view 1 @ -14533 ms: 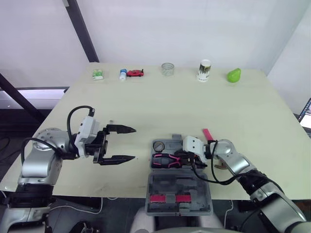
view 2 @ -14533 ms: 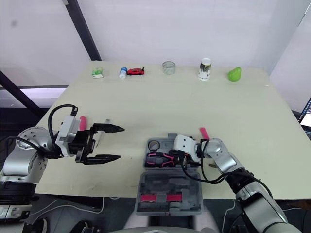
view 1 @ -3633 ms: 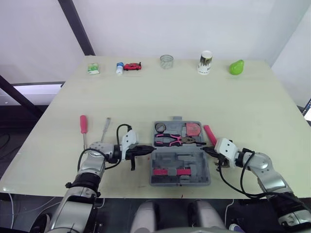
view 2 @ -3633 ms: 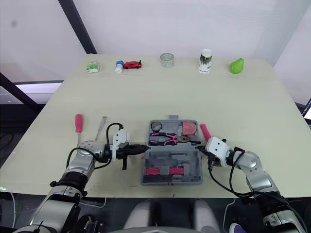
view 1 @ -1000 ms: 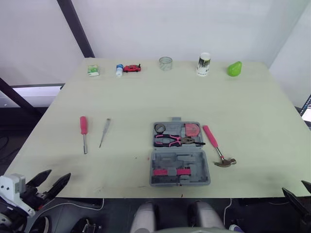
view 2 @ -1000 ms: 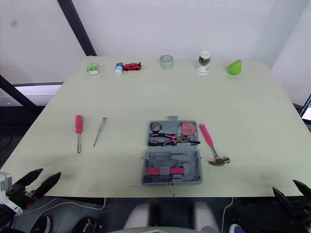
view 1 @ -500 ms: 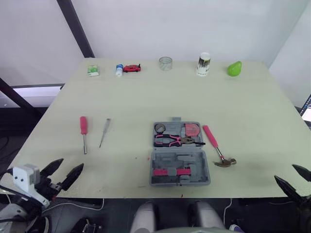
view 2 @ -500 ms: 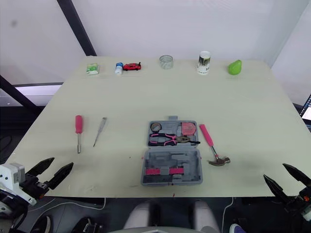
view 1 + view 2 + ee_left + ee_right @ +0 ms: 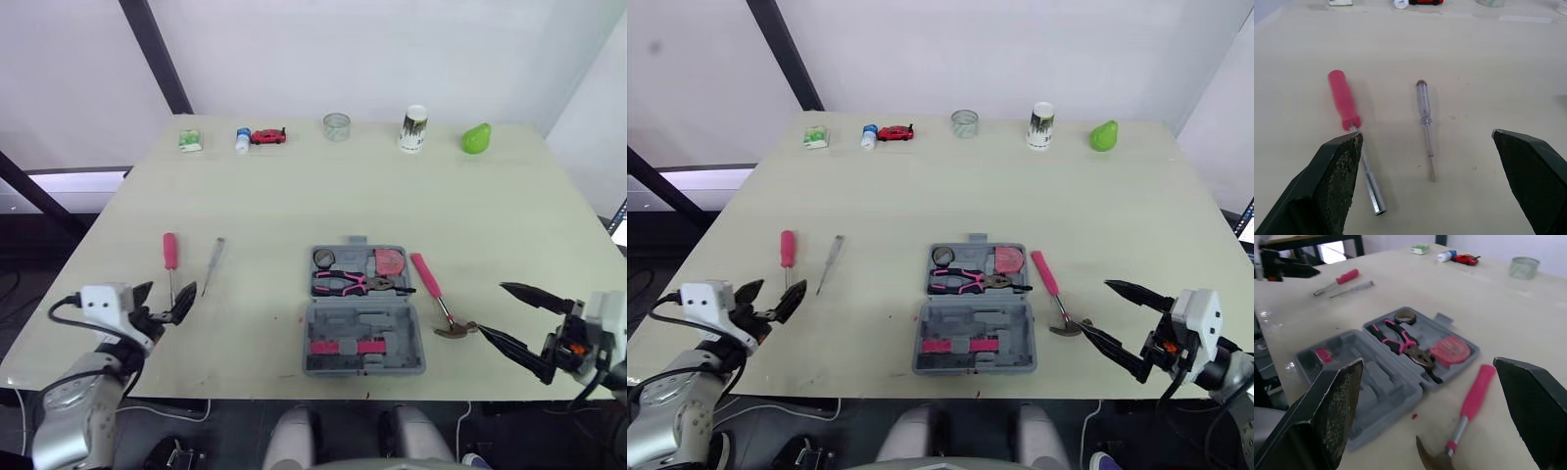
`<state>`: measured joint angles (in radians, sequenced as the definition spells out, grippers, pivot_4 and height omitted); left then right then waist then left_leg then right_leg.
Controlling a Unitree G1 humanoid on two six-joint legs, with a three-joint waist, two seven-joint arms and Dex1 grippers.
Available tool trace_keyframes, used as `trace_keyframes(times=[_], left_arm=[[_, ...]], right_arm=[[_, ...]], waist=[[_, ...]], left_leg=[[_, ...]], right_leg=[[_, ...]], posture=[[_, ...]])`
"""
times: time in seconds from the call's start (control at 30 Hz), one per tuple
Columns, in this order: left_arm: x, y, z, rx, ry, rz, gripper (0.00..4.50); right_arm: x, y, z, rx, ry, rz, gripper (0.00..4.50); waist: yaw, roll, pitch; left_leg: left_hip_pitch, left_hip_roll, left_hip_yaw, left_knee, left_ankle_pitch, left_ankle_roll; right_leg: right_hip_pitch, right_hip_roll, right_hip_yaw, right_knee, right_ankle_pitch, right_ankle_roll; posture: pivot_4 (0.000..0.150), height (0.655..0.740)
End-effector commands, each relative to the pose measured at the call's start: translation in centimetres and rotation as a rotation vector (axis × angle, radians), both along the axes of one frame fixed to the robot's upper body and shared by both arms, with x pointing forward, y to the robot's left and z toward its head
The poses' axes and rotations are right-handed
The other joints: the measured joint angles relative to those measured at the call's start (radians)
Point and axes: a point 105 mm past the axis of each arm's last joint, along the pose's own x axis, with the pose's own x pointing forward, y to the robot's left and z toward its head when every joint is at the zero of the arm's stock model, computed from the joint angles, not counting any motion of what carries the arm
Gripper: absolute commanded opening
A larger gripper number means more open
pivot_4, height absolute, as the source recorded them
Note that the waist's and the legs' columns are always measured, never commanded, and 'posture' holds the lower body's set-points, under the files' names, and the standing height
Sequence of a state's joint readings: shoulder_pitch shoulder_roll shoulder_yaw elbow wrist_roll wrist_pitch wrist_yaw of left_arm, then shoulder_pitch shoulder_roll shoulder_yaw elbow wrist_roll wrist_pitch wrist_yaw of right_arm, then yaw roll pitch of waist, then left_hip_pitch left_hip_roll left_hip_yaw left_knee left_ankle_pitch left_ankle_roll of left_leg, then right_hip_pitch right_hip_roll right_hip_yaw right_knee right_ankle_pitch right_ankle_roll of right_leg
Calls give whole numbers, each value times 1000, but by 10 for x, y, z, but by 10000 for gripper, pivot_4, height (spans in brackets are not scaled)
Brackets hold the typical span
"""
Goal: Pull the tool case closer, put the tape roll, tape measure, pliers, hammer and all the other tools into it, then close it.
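While the case [image 9: 364, 338] lies open at the near middle of the table [image 9: 294, 196], its far half holds the tape roll [image 9: 323, 258], tape measure [image 9: 390, 261] and pliers [image 9: 350, 284], which lie crosswise with jaws pointing right. Just right of the case, the hammer [image 9: 432, 291] runs near to far, handle pointing away. The red screwdriver [image 9: 170, 259] and clear screwdriver [image 9: 213, 264] lie at left, handles away. The left gripper [image 9: 162, 299] is spread wide by the red screwdriver's tip. The right gripper [image 9: 493, 308] is spread wide beside the hammer head.

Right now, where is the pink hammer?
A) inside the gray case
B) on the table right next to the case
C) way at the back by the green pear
B: the hammer lies flat on the table, just beside the right edge of the open tool case.
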<state>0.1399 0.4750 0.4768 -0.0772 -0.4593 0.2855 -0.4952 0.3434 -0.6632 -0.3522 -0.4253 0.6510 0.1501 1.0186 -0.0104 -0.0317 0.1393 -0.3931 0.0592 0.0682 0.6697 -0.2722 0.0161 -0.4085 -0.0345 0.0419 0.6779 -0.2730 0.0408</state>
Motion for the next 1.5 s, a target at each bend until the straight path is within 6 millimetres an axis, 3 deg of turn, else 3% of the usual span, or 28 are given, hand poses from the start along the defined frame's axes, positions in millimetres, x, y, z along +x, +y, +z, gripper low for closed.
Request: trace_keyframes(times=[0.03, 0.43, 0.73, 0.97, 1.0, 1.03, 1.13, 1.3, 1.4, 1.5], left_arm=[[24, -6, 4, 18, -16, 41, 45000], [79, -24, -19, -5, 80, 100, 45000], [92, -20, -30, 0, 105, 131, 45000], [94, -21, -31, 6, 110, 130, 16727], [93, -23, -30, 10, 109, 123, 15573], [92, -24, -30, 12, 109, 114, 8879], [87, -30, -30, 13, 112, 88, 1134], [75, -46, -29, 15, 116, 50, 14], [55, -74, -32, 24, 139, -41, 13], [35, -86, -36, 33, 167, -66, 11]], right_arm=[[3, 15, 11, -19, -59, 74, 44684], [8, 24, 12, -38, -104, 125, 44684], [0, 38, 15, -11, -96, 218, 44684], [4, 29, 12, -38, -103, 196, 45000], [4, 28, 12, -40, -104, 194, 45000], [5, 26, 11, -41, -104, 191, 45000], [5, 24, 10, -40, -103, 190, 45000], [1, 22, 6, -32, -97, 210, 45000], [1, 15, 4, -42, -90, 211, 45000], [2, 9, 4, -50, -87, 212, 45000]], waist=[[1, 0, 0], [1, -1, 0], [0, -1, 0], [3, -1, 0], [3, -1, 0], [3, -1, 0], [3, -1, 0], [3, -1, 0], [-1, 0, 0], [-1, 0, 0]], left_leg=[[0, 0, 0, 0, 0, 0], [-2, -2, -6, 1, 0, 0], [-2, -2, -7, 1, 0, 0], [-2, -2, -7, 1, 0, 0], [-2, -2, -7, 1, 0, 0], [-3, -2, -7, 1, 0, 0], [-2, -2, -8, 1, 0, 0], [-2, -2, -7, 1, 0, 0], [-3, -2, -7, 1, 0, 0], [-2, -2, -7, 1, 0, 0]], right_leg=[[0, 0, 0, 0, 0, 0], [0, 0, -3, 0, 1, 1], [0, 0, -3, 0, 1, 2], [1, 0, -4, 0, 1, 2], [1, 0, -4, 0, 1, 2], [1, 0, -4, 0, 1, 2], [1, 0, -4, 0, 1, 2], [1, -1, -4, 0, 1, 2], [1, -1, -4, 0, 1, 2], [1, -1, -2, 0, 1, 2]], posture=[[1500, 7400], [1500, 7400], [1500, 7400], [1500, 7400], [1500, 7400], [1500, 7400], [1500, 7400], [1500, 7400], [1500, 7400], [1500, 7400]])
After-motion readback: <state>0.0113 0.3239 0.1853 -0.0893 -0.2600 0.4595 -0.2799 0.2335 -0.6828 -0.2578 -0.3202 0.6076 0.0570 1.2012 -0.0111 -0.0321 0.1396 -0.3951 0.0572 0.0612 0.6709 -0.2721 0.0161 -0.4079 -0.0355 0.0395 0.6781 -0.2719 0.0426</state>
